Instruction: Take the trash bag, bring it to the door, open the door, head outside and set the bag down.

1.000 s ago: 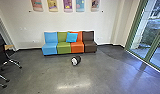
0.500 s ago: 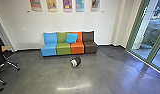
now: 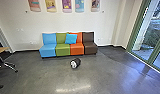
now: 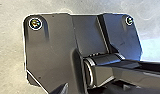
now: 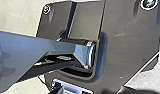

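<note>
A small dark bundle with a white end, which looks like the trash bag (image 3: 75, 63), lies on the floor in front of the couch in the head view. Beyond it to the right stands a glass door (image 3: 149, 40) with a green frame, and daylight shows through the panes. Both wrist views show the robot's own dark plate and jointed bar over the floor. How the gripper fingers stand cannot be made out there.
Behind the bundle a couch (image 3: 49, 50) of blue, green, orange and brown seats stands against the wall, with a blue pillow (image 3: 71, 39) on it. Chair legs (image 3: 9, 66) and a small wooden surface (image 3: 2, 49) are at the left edge. Posters hang above.
The head camera has moved: the couch appears slightly larger and nearer, and the chairs at the left have slid toward the picture's edge. The bundle remains on the floor.
</note>
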{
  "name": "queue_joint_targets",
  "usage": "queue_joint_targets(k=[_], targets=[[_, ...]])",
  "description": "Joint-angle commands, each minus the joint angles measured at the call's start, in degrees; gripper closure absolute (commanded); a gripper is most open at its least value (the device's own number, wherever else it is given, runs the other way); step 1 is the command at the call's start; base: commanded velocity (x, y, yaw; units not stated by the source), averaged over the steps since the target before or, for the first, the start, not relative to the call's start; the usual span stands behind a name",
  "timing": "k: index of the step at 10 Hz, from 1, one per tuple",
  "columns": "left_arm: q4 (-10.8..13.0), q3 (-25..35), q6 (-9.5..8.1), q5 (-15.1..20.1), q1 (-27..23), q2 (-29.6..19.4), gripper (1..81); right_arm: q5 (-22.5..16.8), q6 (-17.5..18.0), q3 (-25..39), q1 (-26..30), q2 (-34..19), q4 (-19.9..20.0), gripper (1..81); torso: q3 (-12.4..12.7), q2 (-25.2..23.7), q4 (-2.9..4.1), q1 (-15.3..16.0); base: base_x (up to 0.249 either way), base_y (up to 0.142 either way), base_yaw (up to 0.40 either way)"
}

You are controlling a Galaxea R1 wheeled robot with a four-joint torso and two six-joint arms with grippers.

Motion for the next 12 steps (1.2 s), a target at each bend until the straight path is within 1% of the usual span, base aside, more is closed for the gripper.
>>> queue_joint_targets(k=[1,12], targets=[[0.6,0.4,0.4,2.5,-2.2,0.1,1.0,-4.2,-0.4,0.4,1.5,0.2,-0.7,1.0,0.0,0.0,0.0,0.0,0.146,0.0,0.0],[0.5,0.4,0.4,2.5,-2.2,0.1,1.0,-4.2,-0.4,0.4,1.5,0.3,-0.8,1.0,0.0,0.0,0.0,0.0,0.137,0.0,0.0]])
